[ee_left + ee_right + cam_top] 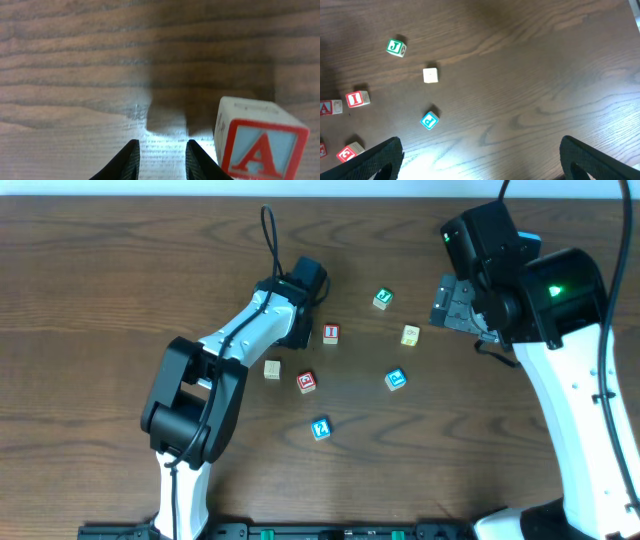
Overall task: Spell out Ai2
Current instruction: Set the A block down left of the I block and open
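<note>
Seen from above, the leftmost block is a plain cream block (272,369), on the dark wooden worktop (100,280) at about 7 o'clock from the tip of the left arm. The left tool (160,162) points down at the wood. Its two fingers (131,161) are parted by a narrow gap with only bare grain between them, so it has hold of nothing. The A block (260,145), a red letter on pale blue inside a red border, stands at 3 o'clock of that tool, just outside one finger; I cannot tell whether they touch. A red block (306,382), its character unreadable, lies at 4 o'clock of the plain cream one. A lower blue block (321,428) sits at 5 o'clock of the red one. The I block (331,334) sits just beside the A block at its 3 o'clock. Further right, a green J block (382,299) lies at 2 o'clock of the I block, and a second blue block (396,379) at 4 o'clock of it. A faintly marked cream block (410,334) sits between those two, slightly right of them. The right tool (480,162) hovers above the worktop at 2 o'clock of that block, spread wide and empty.
</note>
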### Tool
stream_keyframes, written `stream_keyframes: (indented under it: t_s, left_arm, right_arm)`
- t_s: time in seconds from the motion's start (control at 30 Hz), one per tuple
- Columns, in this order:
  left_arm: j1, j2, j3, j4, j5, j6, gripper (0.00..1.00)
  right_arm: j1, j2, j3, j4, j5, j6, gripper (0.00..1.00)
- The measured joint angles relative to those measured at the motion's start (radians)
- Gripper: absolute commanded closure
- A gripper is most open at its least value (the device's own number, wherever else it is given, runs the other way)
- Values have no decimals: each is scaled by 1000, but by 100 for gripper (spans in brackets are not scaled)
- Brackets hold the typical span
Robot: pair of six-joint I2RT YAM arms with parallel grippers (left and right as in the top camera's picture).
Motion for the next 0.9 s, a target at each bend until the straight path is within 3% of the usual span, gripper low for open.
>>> stream_keyframes:
  t_s: [0.9]
  left_arm:
    - [-1, 2, 0, 61, 53, -51, 66]
  right_arm:
    - [0, 0, 0, 0, -3, 0, 1]
